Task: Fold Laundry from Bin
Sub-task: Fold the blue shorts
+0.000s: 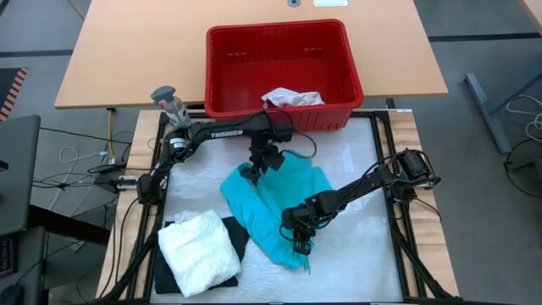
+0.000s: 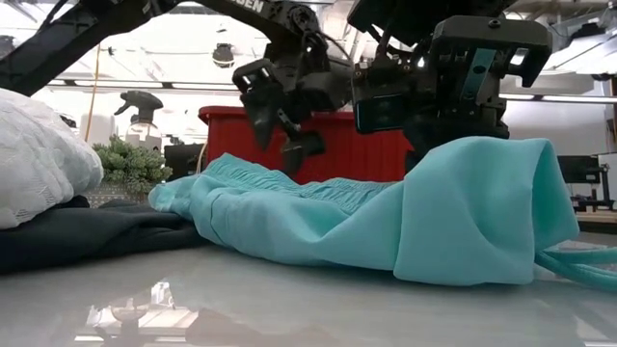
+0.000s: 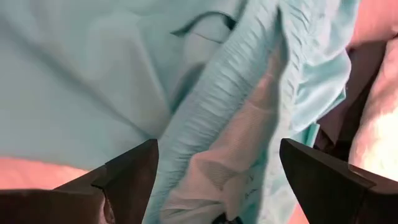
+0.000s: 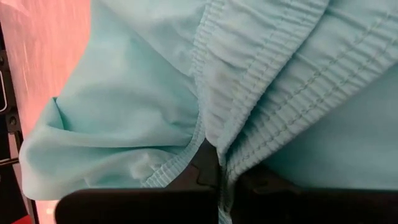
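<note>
A teal garment (image 1: 271, 199) lies spread on the table's middle, its gathered elastic waistband (image 3: 230, 93) showing in the left wrist view. My left gripper (image 1: 252, 174) hangs open just above its far part, fingers either side of the waistband without touching it. My right gripper (image 1: 302, 241) is shut on the garment near its near end. A folded white lacy garment (image 1: 199, 250) rests on a black one (image 1: 233, 241) at the near left. The red bin (image 1: 220, 76) stands at the far edge with a white garment (image 1: 292, 98) inside. My right gripper pinches the teal garment's elastic waistband (image 4: 211, 124) between its two shut fingers, where the band is bunched into a fold. The fingers come from above, slanting down. The cloth rises in a hump (image 2: 482, 193) at the hold, and the rest lies slack on the table.
A spray bottle (image 1: 169, 102) and a small green plant (image 2: 135, 159) stand at the far left, beside the bin. A black frame (image 1: 398, 212) borders the work surface. Bare surface lies right of the teal garment (image 1: 356, 246).
</note>
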